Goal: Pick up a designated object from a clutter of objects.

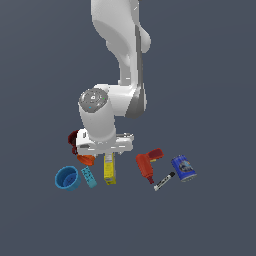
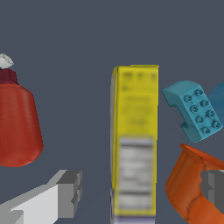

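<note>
The long yellow carton lies flat in the clutter, its labelled side up in the wrist view. My gripper hangs right above the carton's near end. In the wrist view the gripper is open and empty, with one finger on one side of the carton and the other finger on the other side, in front of the orange cup. Neither finger touches the carton. The cyan studded block lies beside the carton.
In the exterior view the orange cup, cyan block, blue cup and dark red cup crowd the carton's left. A red drill, a marker and a blue can lie to its right.
</note>
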Motion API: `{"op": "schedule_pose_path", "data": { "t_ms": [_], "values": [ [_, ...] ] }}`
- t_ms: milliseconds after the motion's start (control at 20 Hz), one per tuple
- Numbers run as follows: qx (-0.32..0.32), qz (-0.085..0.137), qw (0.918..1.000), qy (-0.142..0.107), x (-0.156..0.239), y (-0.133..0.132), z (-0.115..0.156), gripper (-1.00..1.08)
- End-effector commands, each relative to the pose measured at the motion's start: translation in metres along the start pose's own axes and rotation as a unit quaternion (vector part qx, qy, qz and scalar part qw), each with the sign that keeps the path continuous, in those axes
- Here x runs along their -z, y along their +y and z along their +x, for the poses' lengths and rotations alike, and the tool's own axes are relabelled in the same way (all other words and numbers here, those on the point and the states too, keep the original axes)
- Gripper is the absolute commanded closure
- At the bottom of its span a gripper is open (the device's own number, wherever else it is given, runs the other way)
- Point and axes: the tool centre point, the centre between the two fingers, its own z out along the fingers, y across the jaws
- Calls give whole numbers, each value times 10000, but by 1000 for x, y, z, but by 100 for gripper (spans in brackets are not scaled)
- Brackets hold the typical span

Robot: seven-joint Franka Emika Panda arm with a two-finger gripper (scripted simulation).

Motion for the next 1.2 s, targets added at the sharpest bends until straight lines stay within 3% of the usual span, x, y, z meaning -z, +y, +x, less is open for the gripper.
{"op": "schedule_pose_path", "data": {
  "t_ms": [0,850,900,1150],
  "values": [
    [2,-1,10000,4,0,0,0,-92],
    [10,-3,10000,8,-51,0,1,-92],
    [10,-3,10000,8,-51,0,1,108],
    [10,-3,10000,8,-51,0,1,108]
  ]
}}
